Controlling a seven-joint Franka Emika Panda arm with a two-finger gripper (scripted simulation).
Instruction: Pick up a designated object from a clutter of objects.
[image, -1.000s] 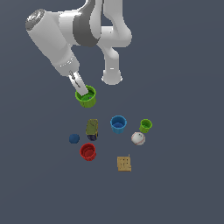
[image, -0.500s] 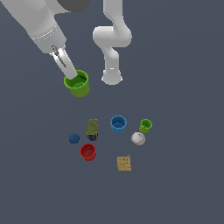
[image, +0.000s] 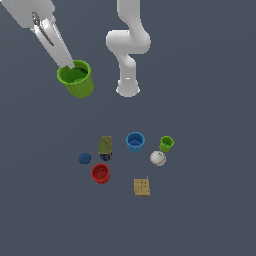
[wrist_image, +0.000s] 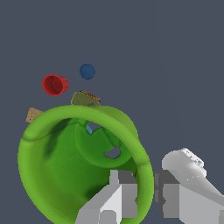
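Note:
The larger bright-green cup (image: 77, 80) hangs high in the air at the exterior view's upper left, well away from the clutter. My gripper (image: 66, 64) is shut on its rim, one finger inside and one outside. Up close in the wrist view the green cup (wrist_image: 65, 162) fills the picture, with my gripper (wrist_image: 146, 192) pinching its wall. Below lie the rest of the clutter: a blue cup (image: 135, 141), a smaller green cup (image: 166, 144), a red cup (image: 100, 173), a white baseball (image: 157, 158), a dark blue ball (image: 85, 158), an olive can (image: 105, 147) and a tan holed block (image: 142, 187).
The arm's white base (image: 128, 86) stands behind the clutter, to the exterior view's right of the held cup. In the wrist view the red cup (wrist_image: 54, 84), dark blue ball (wrist_image: 87, 71), olive can (wrist_image: 85, 99) and tan block (wrist_image: 33, 115) show past the cup's rim.
My gripper has risen and moved towards the exterior view's left with the green cup in it, farther from the floor. The clutter has not moved.

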